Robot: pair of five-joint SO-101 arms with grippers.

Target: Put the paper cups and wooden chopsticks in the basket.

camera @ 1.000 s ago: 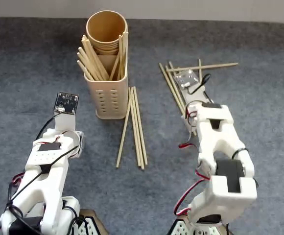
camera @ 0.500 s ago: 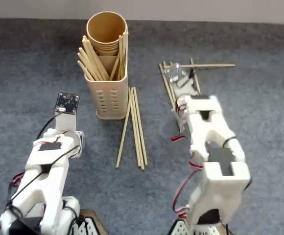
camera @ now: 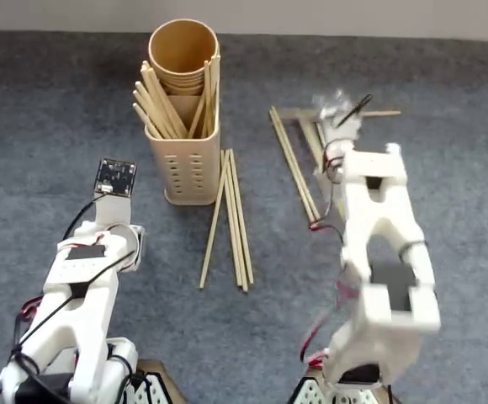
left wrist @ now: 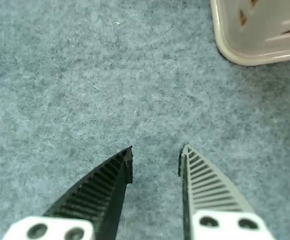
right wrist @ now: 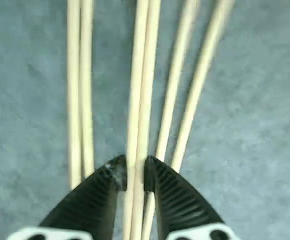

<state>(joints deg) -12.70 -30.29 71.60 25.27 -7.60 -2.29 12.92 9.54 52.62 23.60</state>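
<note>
Several paper cups [camera: 183, 50], nested one in another, stand upright in the far end of the basket [camera: 185, 172], and a bundle of wooden chopsticks [camera: 156, 105] leans in the same basket just in front of them. Several more chopsticks, the near sticks [camera: 231, 219], lie on the grey carpet [camera: 59, 101] touching or just beside the basket's right wall. A second scatter, the far sticks [camera: 294, 160], lies well apart from the basket on that same side. The right gripper [right wrist: 135, 172] is over that scatter, its jaws pinched together around the middle pair [right wrist: 142, 75] of chopsticks, with other sticks lying on either side of the pair. The left gripper [left wrist: 155, 155] hangs over bare carpet on the basket's left side, jaws parted with nothing between them, and a rounded corner of the basket [left wrist: 255, 50] lies near its tips.
</note>
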